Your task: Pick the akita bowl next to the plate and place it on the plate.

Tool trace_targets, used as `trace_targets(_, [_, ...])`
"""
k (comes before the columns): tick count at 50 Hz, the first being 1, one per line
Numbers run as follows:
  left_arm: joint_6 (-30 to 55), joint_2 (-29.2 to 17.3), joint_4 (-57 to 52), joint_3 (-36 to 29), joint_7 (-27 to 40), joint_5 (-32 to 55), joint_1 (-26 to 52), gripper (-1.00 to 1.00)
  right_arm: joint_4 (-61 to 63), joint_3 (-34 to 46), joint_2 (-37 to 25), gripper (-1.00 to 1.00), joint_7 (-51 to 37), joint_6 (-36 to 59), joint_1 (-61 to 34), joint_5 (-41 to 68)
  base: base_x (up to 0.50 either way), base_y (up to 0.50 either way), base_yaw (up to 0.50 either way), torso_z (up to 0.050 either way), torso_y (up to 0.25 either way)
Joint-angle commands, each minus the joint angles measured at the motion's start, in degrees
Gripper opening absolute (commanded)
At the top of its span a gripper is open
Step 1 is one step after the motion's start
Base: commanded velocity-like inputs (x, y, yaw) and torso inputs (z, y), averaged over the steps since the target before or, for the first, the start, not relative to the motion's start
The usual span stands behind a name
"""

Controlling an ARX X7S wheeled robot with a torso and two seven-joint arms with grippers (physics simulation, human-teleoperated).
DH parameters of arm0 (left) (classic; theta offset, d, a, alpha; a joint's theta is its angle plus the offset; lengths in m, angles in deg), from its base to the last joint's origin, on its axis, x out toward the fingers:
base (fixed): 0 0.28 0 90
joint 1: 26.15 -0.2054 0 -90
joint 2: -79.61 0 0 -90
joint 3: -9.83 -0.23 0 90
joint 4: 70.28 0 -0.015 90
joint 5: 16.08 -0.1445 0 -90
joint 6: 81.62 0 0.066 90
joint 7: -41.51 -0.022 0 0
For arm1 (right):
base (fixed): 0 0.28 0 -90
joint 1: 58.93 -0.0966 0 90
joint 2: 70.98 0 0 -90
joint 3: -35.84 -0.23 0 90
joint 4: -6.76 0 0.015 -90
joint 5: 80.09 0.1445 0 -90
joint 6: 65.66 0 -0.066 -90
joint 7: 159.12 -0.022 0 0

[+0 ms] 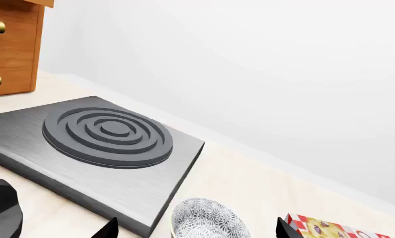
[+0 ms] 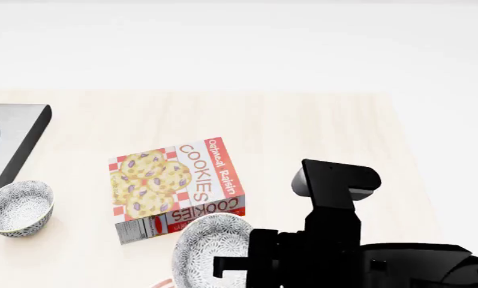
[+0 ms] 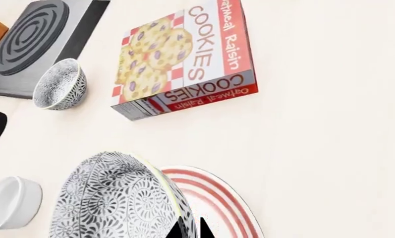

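The right pincer (image 3: pixel 189 229) has the akita bowl (image 3: pixel 114 201) pinched by its rim, tilted up on edge, and it's hanging partly over the plate (image 3: pixel 214 198), which sits on the near side of the cookie box (image 3: pixel 184 59). So the pick looks done; lowering and letting go are left. The look-alike bowl (image 2: pixel 17 207) sits untouched well away, on the hob side of the cookie box. The left pincer (image 1: pixel 197 229) is spread wide, holding nothing.

Cookie box (image 2: pixel 177 189) lying flat, second patterned bowl (image 2: pixel 17 207) beside grey burner slab (image 1: pixel 94 148), white ramekin (image 3: pixel 11 203), perhaps wooden drawers (image 1: pixel 11 47)
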State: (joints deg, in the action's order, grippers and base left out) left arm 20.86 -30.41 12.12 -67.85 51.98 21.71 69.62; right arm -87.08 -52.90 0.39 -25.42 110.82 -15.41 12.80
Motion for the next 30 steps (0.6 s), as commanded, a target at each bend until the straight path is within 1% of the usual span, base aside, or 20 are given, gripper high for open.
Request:
trace_targets(1, [0.0,-0.2,-0.2,0.0,0.2,0.2,-0.2,1.00,0.4,1.6,-1.1,-1.00,1.6,-1.5,2.1,2.2,0.00,0.00,0.00,0.000,0.000])
trace_targets(4, [0.2,-0.2,-0.4,-0.1,0.3,0.3,-0.2,1.00,0.5,2.2,-1.4,-1.00,3.2,-2.1,2.8,0.8,0.00,0.00,0.00,0.000,0.000])
trace_targets(6, [1.0,-0.5,-1.5,0.0,1.0,0.7,-0.2,1.00,0.3,2.2,-1.3,-1.00,2.9,-2.3,3.2,1.7,0.00,0.00,0.00,0.000,0.000])
trace_targets(10, [0.6,-0.4,-1.1,0.0,0.8,0.6,-0.4,1.00,0.3,3.4,-1.2,-1.00,6.0,-3.0,3.9,-0.3,0.00,0.00,0.00,0.000,0.000])
trace_targets(24, [-0.2,-0.3,0.0,-0.3,0.3,0.3,-0.1,1.00,1.0,5.3,-1.9,-1.00,4.7,-2.7,4.5,2.6,0.00,0.00,0.00,0.000,0.000])
trace_targets(30, [0.1,-0.5,-0.5,-0.3,0.6,0.6,-0.2,1.00,1.0,6.4,-2.1,-1.00,5.8,-3.2,5.0,1.8,0.00,0.00,0.00,0.000,0.002])
